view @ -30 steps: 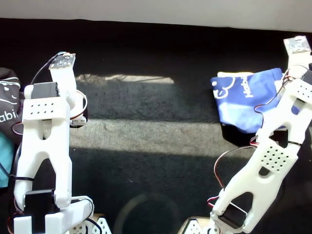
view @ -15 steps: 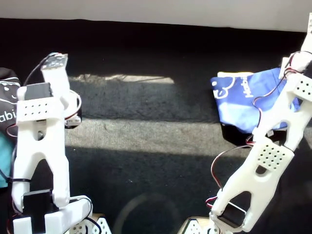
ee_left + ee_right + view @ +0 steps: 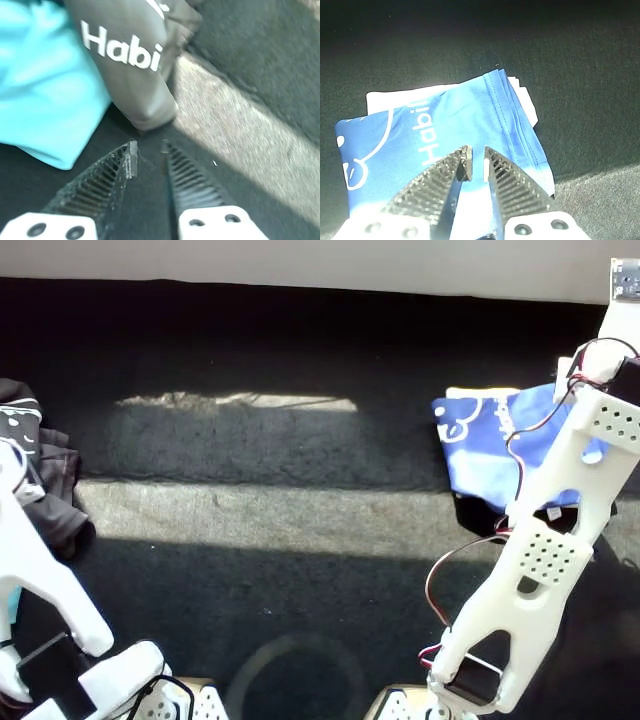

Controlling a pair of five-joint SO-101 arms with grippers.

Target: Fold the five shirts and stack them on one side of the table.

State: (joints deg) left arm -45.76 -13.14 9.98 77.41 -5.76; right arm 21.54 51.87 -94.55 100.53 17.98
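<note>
1. Dark, carpet-like cloth covers the worktop [image 3: 300,510], with bands of sunlight lying across it.
2. A folded blue shirt [image 3: 480,445] with white print lies at about 2 o'clock on the worktop. A white layer [image 3: 522,95] shows from beneath it along its edges.
3. The right arm [image 3: 540,560] extends over that shirt toward 1 o'clock. The right gripper [image 3: 476,162] is above the blue cloth, its fingers a thin slit apart and holding nothing.
4. At 9 o'clock, a crumpled dark shirt [image 3: 40,475] with white print lies at the worktop's edge. It overlaps a turquoise shirt [image 3: 40,90].
5. The left gripper [image 3: 149,150] is just beside the dark shirt's nearest corner, over bare worktop. Its fingers are apart and empty.
</note>
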